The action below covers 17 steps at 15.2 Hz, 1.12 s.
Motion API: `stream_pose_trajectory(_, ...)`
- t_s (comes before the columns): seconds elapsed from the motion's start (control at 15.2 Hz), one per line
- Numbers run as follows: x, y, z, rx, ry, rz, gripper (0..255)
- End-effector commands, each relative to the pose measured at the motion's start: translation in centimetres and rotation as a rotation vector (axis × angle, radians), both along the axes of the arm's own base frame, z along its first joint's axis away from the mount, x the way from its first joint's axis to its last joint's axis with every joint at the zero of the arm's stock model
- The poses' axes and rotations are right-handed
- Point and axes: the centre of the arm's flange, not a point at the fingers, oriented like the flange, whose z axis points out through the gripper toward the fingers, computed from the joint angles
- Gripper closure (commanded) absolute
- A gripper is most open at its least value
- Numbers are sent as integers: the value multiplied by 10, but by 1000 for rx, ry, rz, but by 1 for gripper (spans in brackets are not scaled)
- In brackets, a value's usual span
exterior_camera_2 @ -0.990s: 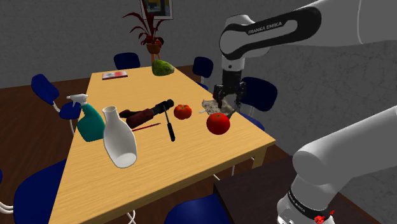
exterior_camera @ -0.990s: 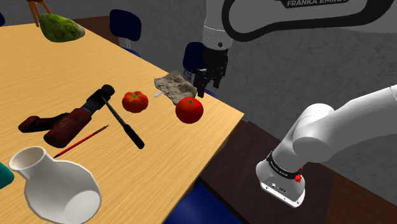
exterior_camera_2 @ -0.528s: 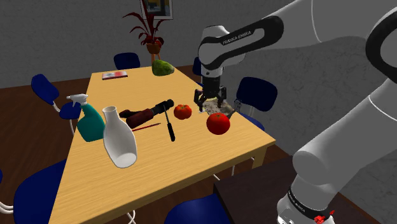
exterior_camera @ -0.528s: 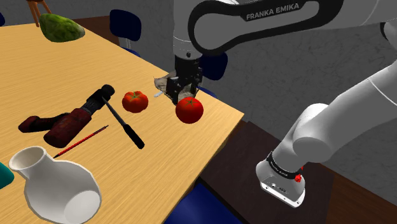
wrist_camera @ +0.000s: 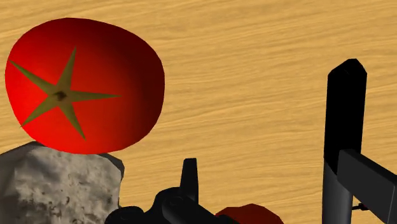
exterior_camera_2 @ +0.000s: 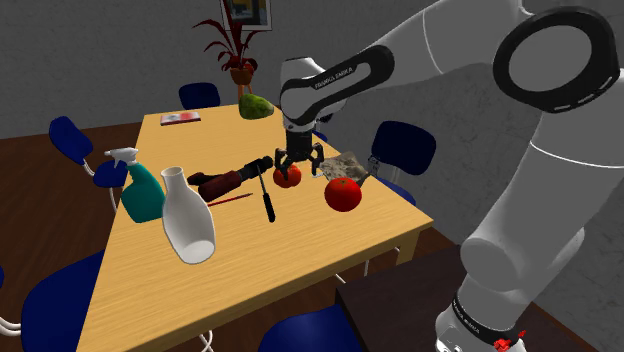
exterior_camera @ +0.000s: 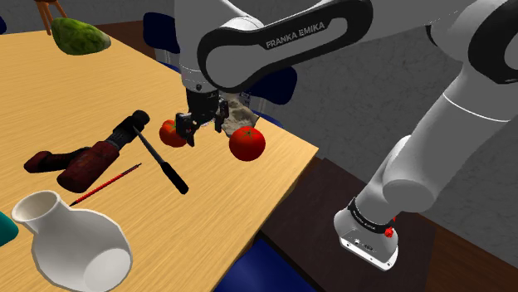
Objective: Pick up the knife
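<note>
On the wooden table (exterior_camera: 50, 91), a large red tomato (exterior_camera: 247, 143) lies just beside a grey stone-like lump (exterior_camera_2: 345, 163), a smaller tomato (exterior_camera_2: 287, 178) sits near a dark red power drill (exterior_camera: 83, 162) and a red pencil (exterior_camera: 106, 183), and a white vase (exterior_camera: 75, 245) lies on its side beside a teal spray bottle (exterior_camera_2: 140, 190).

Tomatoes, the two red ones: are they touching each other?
Apart. The second exterior view shows a strip of bare table between the small tomato and the big tomato.

Shoulder near, second exterior farther, sharing the table (exterior_camera: 83, 91); wrist seemingly closest.
</note>
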Motion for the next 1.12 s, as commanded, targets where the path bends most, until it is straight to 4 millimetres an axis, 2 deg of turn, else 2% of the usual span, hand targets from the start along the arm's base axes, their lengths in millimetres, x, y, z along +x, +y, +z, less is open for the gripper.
stream_pose_trajectory(0.0, 16, 20, -10, -2, -9, -5, 0)
stream_pose_trajectory(0.59, 85, 105, -50, -16, -47, -24, 0)
stream_pose_trajectory(1.06, 87, 107, -82, -17, -48, -24, 0)
